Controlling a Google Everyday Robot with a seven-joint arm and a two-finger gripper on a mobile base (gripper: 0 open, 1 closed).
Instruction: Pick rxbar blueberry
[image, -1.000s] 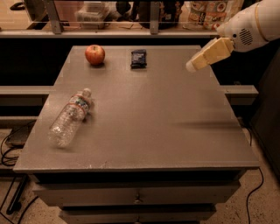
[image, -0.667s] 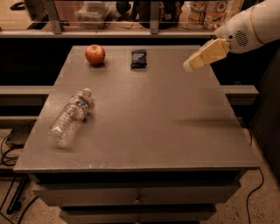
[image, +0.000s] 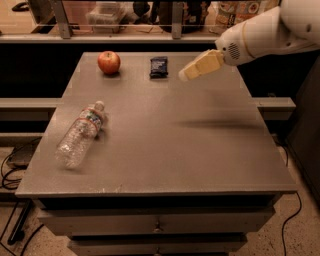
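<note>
A water bottle (image: 80, 134) lies on its side near the bench's (image: 165, 165) left edge, leaving the middle and right open. Near the far edge sit an apple (image: 108, 62) and the dark snack bar (image: 159, 67). The end effector (image: 185, 75) hovers just right of the snack bar, apart from it; I cannot tell whether it is open or closed.

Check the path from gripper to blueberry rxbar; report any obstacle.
Nothing visible blocks it. The gripper hangs above the table just right of the rxbar blueberry, bare tabletop between them. The apple and the water bottle lie to the bar's left, off that path.
</note>
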